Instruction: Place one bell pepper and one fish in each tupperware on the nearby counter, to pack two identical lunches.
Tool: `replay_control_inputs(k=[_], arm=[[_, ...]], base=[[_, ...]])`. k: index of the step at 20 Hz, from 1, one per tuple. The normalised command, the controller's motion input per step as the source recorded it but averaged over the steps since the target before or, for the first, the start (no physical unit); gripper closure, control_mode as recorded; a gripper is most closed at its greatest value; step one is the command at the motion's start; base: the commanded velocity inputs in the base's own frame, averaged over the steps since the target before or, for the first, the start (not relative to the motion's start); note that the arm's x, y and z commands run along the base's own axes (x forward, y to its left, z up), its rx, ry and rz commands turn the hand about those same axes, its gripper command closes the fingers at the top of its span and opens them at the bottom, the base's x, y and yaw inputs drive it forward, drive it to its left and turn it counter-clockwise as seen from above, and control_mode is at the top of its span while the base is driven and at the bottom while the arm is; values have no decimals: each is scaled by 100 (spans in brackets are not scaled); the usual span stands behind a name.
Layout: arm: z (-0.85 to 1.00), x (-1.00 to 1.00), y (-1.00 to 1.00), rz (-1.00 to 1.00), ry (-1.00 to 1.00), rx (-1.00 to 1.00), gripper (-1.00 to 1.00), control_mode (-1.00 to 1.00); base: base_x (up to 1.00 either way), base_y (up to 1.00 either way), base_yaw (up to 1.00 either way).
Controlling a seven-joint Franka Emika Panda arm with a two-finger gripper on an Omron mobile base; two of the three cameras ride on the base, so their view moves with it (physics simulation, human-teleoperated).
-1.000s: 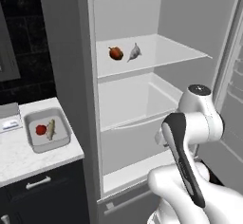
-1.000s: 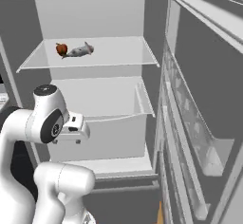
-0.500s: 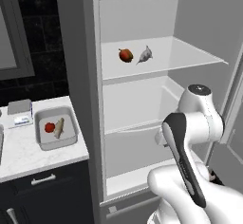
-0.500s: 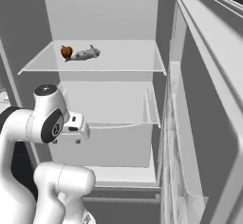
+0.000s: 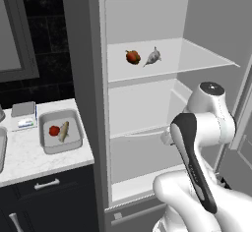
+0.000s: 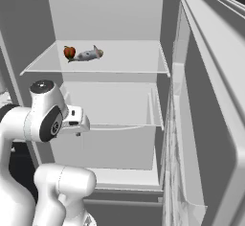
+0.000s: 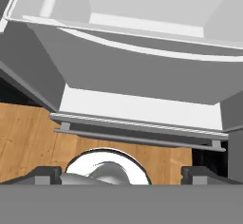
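Observation:
A red bell pepper (image 5: 132, 57) (image 6: 70, 52) and a grey fish (image 5: 153, 57) (image 6: 87, 54) lie side by side on the upper shelf of the open fridge. On the white marbled counter (image 5: 29, 159) at the left stands a grey tupperware (image 5: 47, 147) holding another red pepper (image 5: 54, 130) and a fish (image 5: 64, 131). My gripper (image 7: 122, 174) hangs in front of the fridge's lower drawer, well below the shelf. It points down at the floor, open, with nothing between its fingertips (image 7: 47, 174).
The fridge door (image 6: 201, 124) stands open on the right. A clear drawer (image 7: 133, 57) juts out under the shelf, with wooden floor (image 7: 23, 137) below. A small grey box (image 5: 23, 109) sits to the left of the tupperware. Dark cabinets (image 5: 44, 196) lie under the counter.
The whole picture has shifted as the base drove: fridge and counter slid right in the left base view. The arm keeps its pose and the gripper stays open.

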Motion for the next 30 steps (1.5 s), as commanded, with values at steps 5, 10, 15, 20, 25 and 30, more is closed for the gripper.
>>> replay_control_inputs(k=[5,10,15,20,25,30], arm=[[76,39,0,27,-42,-2,-100,-100],[95,39,0,22,-40,-1,-100,-100],[100,50,0,10,-9,-8,-100,-100],[85,43,0,-1,10,-12,-100,-100],[-6,70,24,-16,-11,4,-100,-100],[-11,95,34,-30,-15,19,-100,-100]], base=[[0,0,0],[0,0,0],[0,0,0],[0,0,0],[0,0,0],[0,0,0]])
